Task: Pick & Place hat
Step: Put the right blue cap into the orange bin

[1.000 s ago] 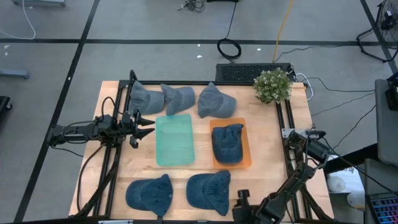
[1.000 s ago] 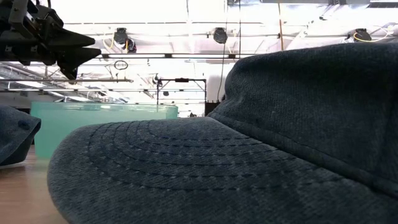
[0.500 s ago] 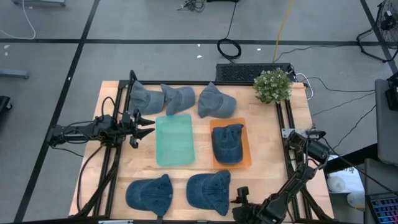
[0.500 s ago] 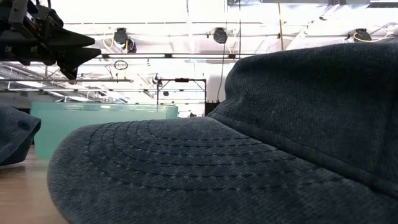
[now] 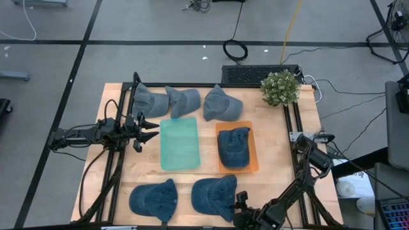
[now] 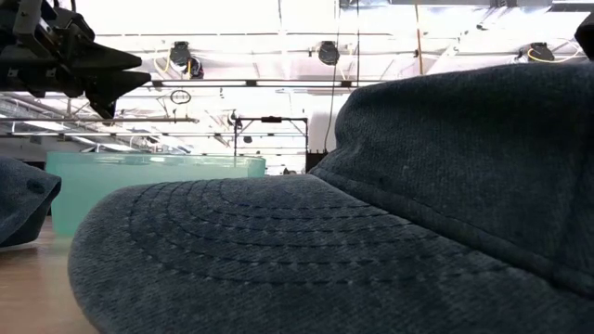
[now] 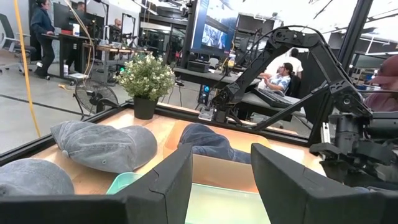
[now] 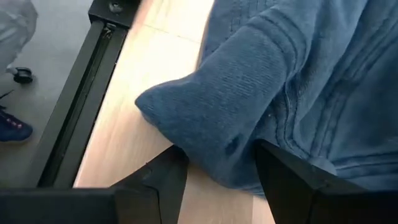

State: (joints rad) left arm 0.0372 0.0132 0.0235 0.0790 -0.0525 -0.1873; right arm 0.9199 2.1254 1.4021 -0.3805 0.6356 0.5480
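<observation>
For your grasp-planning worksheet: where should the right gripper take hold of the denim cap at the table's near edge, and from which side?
Grip the raised fold of the cap at its right-hand edge, coming in low from the right. The right gripper already has that fold between its open fingers.

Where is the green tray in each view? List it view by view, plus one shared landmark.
High view: green tray at centre, left of the orange tray.
Low view: at left, behind the near hat.
Left wrist view: bottom, between the fingers.
Right wrist view: not in it.
Shared landmark: the open left gripper, facing the tray.
</observation>
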